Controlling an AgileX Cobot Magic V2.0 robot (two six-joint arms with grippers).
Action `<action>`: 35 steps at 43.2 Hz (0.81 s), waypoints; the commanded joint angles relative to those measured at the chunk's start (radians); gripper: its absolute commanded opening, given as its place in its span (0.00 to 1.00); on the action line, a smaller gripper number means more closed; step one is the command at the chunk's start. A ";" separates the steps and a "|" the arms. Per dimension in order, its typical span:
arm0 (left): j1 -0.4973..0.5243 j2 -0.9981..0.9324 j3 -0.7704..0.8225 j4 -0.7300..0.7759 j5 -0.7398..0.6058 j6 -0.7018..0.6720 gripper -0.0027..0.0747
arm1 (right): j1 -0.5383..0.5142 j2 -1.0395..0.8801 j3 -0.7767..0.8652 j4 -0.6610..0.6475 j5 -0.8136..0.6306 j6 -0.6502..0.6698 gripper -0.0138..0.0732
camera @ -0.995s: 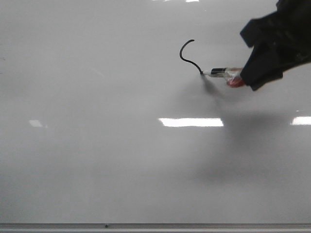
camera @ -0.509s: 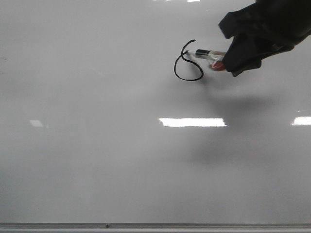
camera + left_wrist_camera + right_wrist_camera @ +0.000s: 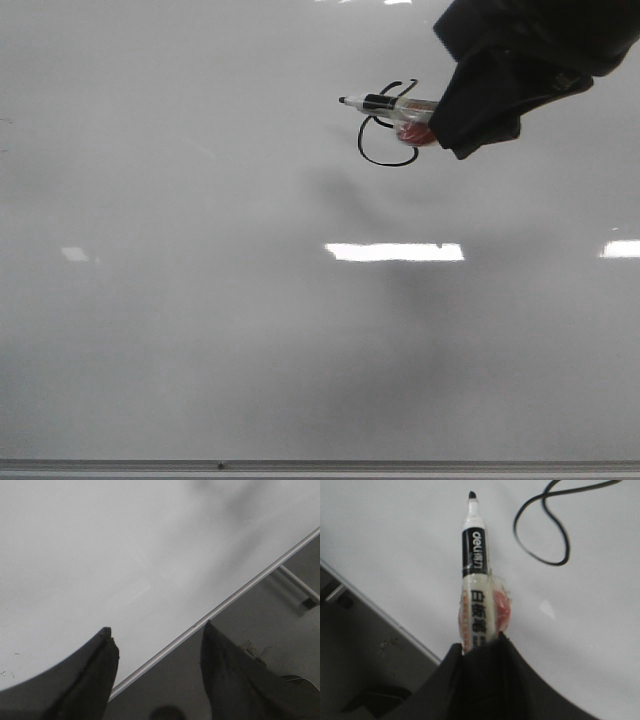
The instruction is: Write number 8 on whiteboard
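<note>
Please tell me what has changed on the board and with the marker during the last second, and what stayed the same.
The right gripper carried the marker down, round to the left and back up, so the single curve became the number 8, its lower loop closed. The tip now points left of the figure, seemingly lifted off. The gripper stayed shut on the marker; the whiteboard did not move.

Overhead lamps glaring off glossy whiteboard [image 3: 200,330] — bright rectangular reflections sitting below right gripper [image 3: 455,110] in front view. Soft grey shadow spreading beneath marker [image 3: 385,102]. Lighting even, slightly dim, grainy. Wrist views softening — left gripper [image 3: 157,640] fingers showing dark, blurred; marker label staying readable.
</note>
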 commanded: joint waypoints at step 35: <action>-0.377 0.365 -0.232 -0.450 0.035 0.683 0.51 | 0.077 -0.423 0.075 0.015 0.501 -0.283 0.04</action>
